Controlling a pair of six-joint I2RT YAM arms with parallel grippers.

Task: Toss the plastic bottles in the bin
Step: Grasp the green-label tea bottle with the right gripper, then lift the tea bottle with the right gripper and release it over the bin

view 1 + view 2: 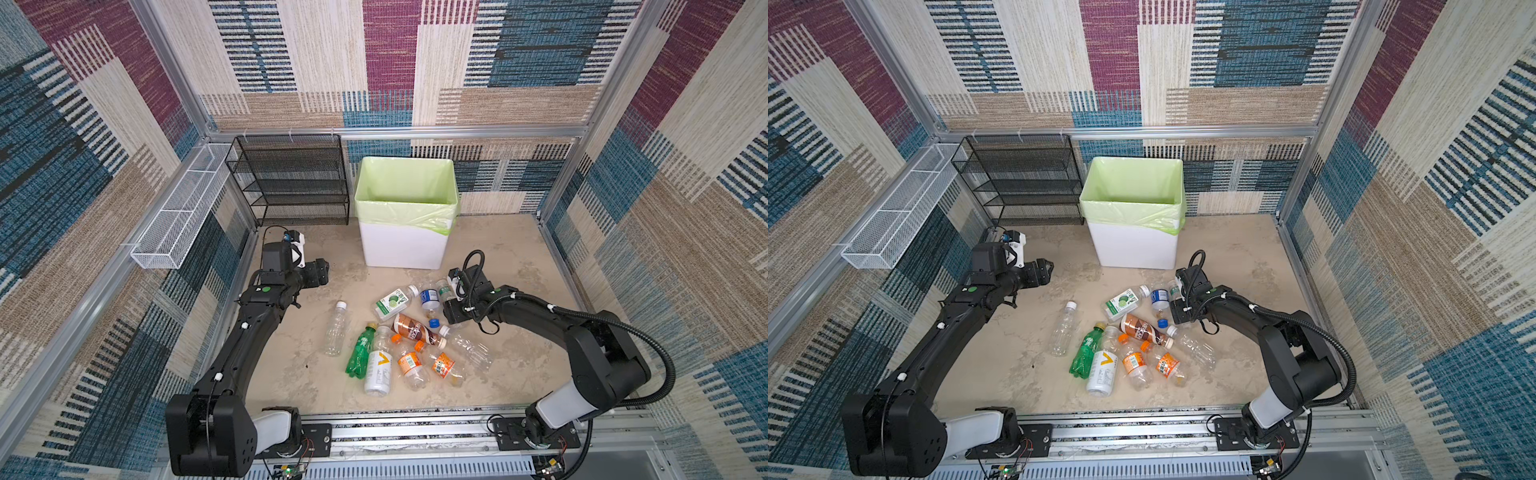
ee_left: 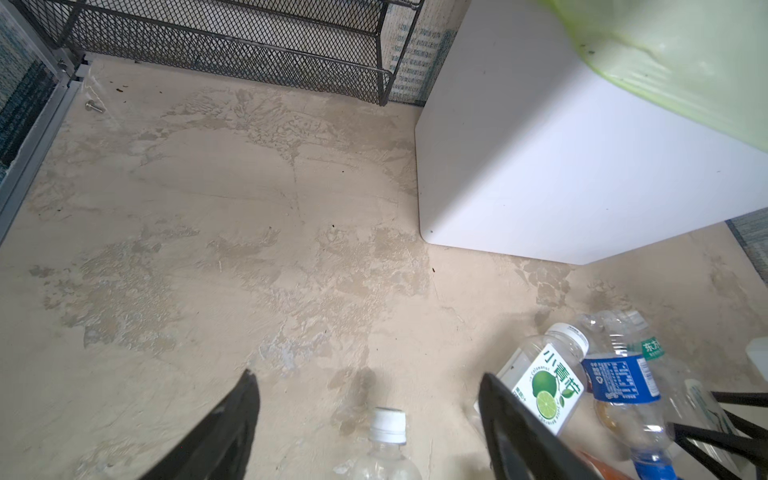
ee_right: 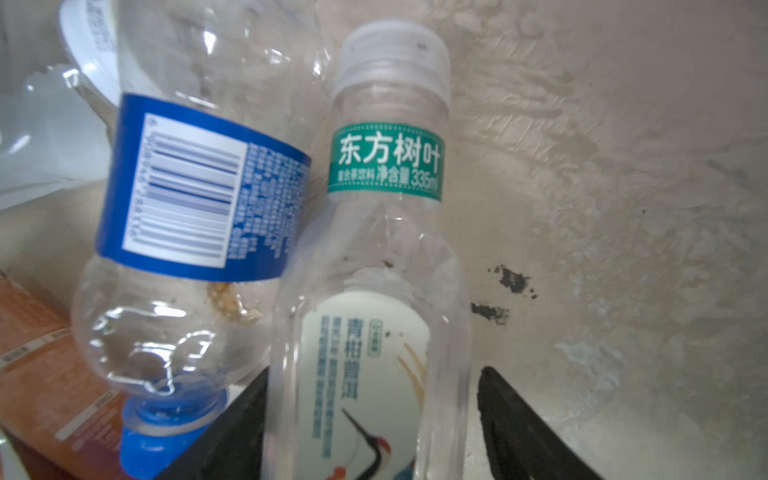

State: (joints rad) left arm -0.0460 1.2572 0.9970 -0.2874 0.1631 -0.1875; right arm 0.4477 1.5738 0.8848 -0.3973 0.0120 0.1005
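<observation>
The bin [image 1: 405, 241], white with a light green bag over its rim, stands at the back middle. Several plastic bottles lie in a heap in front of it: a green one [image 1: 359, 351], a white-labelled one [image 1: 379, 370], a brown-labelled one [image 1: 415, 328] and two orange-capped ones [image 1: 409, 361]. My right gripper [image 3: 374, 372] is open around a clear bottle with a green neck band [image 3: 374, 291]; one finger touches it, the other stands just off it. A blue-labelled bottle [image 3: 195, 199] leans against it. My left gripper [image 2: 368, 376] hangs open and empty over the floor, above a clear white-capped bottle [image 2: 386, 449].
A black wire-mesh rack [image 1: 291, 178] stands left of the bin against the back wall. A long white wire basket [image 1: 183, 216] hangs on the left wall. A blue cap [image 1: 434, 322] is on the blue-labelled bottle. A lime-labelled bottle [image 2: 548, 386] lies well to the right of my left gripper.
</observation>
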